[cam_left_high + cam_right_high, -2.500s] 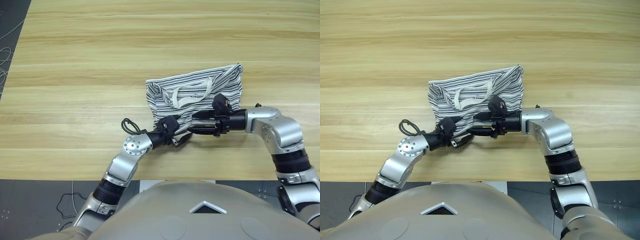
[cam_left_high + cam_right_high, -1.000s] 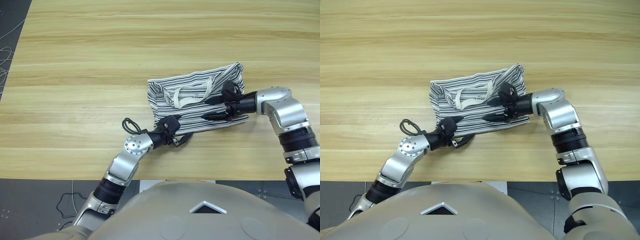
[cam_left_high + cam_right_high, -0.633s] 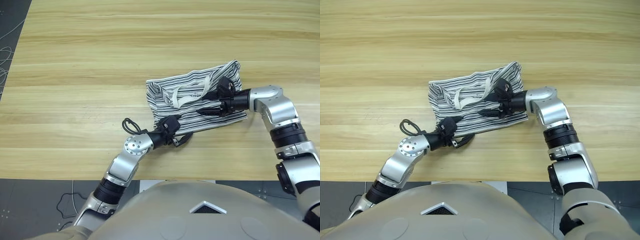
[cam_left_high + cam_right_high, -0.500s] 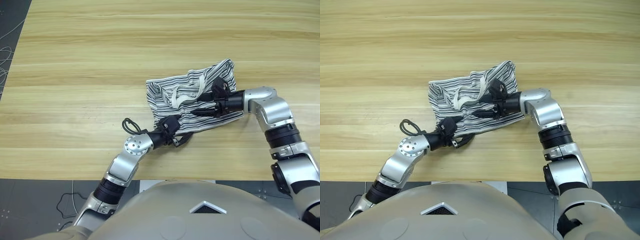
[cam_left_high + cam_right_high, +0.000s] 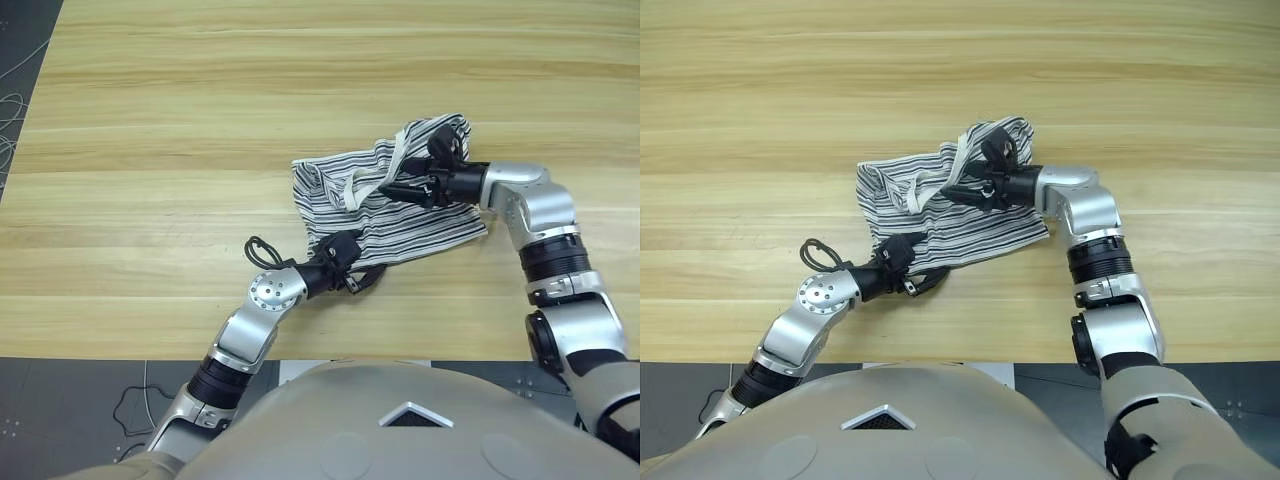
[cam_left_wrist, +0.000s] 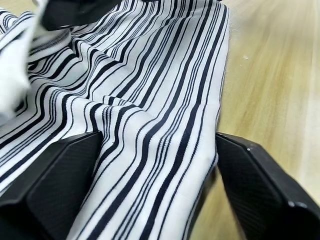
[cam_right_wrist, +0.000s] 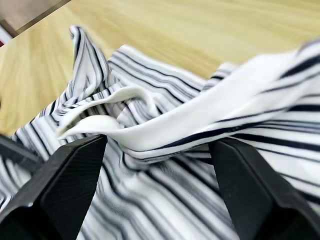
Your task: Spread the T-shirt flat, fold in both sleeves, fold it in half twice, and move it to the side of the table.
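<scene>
Head view: a striped T-shirt [image 5: 400,215] lies rumpled and partly folded on a pale wooden worktop [image 5: 200,100], around the middle and toward the near edge. Its far right corner is raised off the wood and bent over toward the left. The white neckband [image 5: 350,200] shows on top. The right tool [image 5: 392,190] is at that raised part, above the shirt and pointing left. The left tool [image 5: 352,268] sits low at the shirt's near left corner, touching the cloth.

Left wrist view: the left tool is open. Its two black fingers [image 6: 55,175] stand wide apart, and striped cloth lies in the gap between them and runs on ahead in soft ridges. The shirt's edge runs beside bare worktop.

Right wrist view: the right tool is open as well, with its fingers [image 7: 65,190] spread wide. A lifted fold of the shirt, edged with a white band [image 7: 165,132], crosses the gap near the fingertips. More striped cloth lies below it, with bare worktop beyond. Whether the fold rests on a finger cannot be told.
</scene>
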`<act>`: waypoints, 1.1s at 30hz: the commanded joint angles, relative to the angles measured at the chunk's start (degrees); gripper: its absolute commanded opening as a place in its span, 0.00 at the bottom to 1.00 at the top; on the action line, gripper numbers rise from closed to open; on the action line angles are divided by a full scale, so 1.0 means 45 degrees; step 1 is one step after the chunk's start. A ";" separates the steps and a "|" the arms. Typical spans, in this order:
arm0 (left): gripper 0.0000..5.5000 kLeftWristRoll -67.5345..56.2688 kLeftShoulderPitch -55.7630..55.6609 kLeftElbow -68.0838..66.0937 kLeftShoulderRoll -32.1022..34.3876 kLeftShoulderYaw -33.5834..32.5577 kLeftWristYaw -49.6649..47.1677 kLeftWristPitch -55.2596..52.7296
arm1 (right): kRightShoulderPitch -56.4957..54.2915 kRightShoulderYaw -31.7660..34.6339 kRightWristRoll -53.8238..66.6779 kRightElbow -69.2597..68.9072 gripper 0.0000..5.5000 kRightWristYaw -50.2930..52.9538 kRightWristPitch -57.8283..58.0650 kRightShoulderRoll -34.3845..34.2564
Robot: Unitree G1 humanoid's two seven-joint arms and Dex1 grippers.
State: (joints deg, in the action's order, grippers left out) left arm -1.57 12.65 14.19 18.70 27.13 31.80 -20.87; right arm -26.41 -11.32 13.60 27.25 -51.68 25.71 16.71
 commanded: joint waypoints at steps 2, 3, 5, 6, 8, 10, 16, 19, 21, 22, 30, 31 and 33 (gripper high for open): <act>0.74 0.0166 0.0779 -0.1023 0.0368 0.0452 0.0099 -0.0951 | -0.1383 0.1193 -0.0071 0.2407 0.67 0.2213 -0.1346 -0.1533; 0.74 0.0162 0.0790 -0.1021 0.0375 0.0449 0.0102 -0.0950 | -0.1575 0.1365 -0.0074 0.2747 0.67 0.2432 -0.1554 -0.1671; 0.74 0.0154 0.0815 -0.1005 0.0374 0.0441 0.0090 -0.0947 | -0.1868 0.1527 -0.0271 0.3361 0.67 0.2780 -0.1961 -0.1771; 0.74 0.0145 0.0839 -0.0985 0.0384 0.0424 0.0084 -0.0944 | -0.1969 0.1546 -0.0440 0.3682 0.67 0.2973 -0.2170 -0.1739; 0.74 0.0113 0.0912 -0.0921 0.0444 0.0362 0.0091 -0.0941 | -0.2116 0.1608 -0.0735 0.4328 0.67 0.3319 -0.2551 -0.1605; 0.74 0.0075 0.0984 -0.0850 0.0546 0.0274 0.0125 -0.0941 | -0.2197 0.1681 -0.0939 0.4763 0.67 0.3431 -0.2849 -0.1507; 0.74 -0.0659 0.2273 0.1088 0.1444 -0.0666 0.0196 -0.1288 | -0.2333 0.2160 -0.1666 0.6688 0.67 0.4304 -0.4547 -0.0924; 0.74 -0.1036 0.3519 0.2437 0.1986 -0.0779 0.0199 -0.1473 | -0.2286 0.2771 -0.1183 0.6725 0.67 0.4240 -0.5178 -0.1163; 0.74 -0.1238 0.4178 0.3080 0.2184 -0.0753 0.0133 -0.1562 | -0.2192 0.3274 -0.0551 0.6100 0.67 0.3774 -0.5335 -0.1429; 0.74 -0.1292 0.4310 0.3185 0.2196 -0.0721 0.0071 -0.1575 | -0.2049 0.3395 -0.0242 0.5557 0.67 0.3373 -0.5277 -0.1540; 0.74 -0.0810 0.3038 0.2493 0.3365 -0.1163 0.0943 -0.0494 | -0.0624 0.3463 0.1156 0.0948 0.67 0.1306 -0.2858 -0.0936; 0.74 -0.0750 0.2516 0.1941 0.3974 -0.1481 0.1536 -0.0010 | -0.0879 0.3705 0.1301 0.0842 0.67 0.1444 -0.2654 -0.0795; 0.74 -0.0277 0.1259 0.0235 0.5273 -0.1969 0.2483 0.1153 | -0.1186 0.4017 0.1599 0.0419 0.67 0.1558 -0.2345 -0.0652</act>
State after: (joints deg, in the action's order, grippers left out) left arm -6.96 21.82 23.65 36.65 20.14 40.44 -17.27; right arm -29.39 5.76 19.43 31.33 -45.26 13.53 13.22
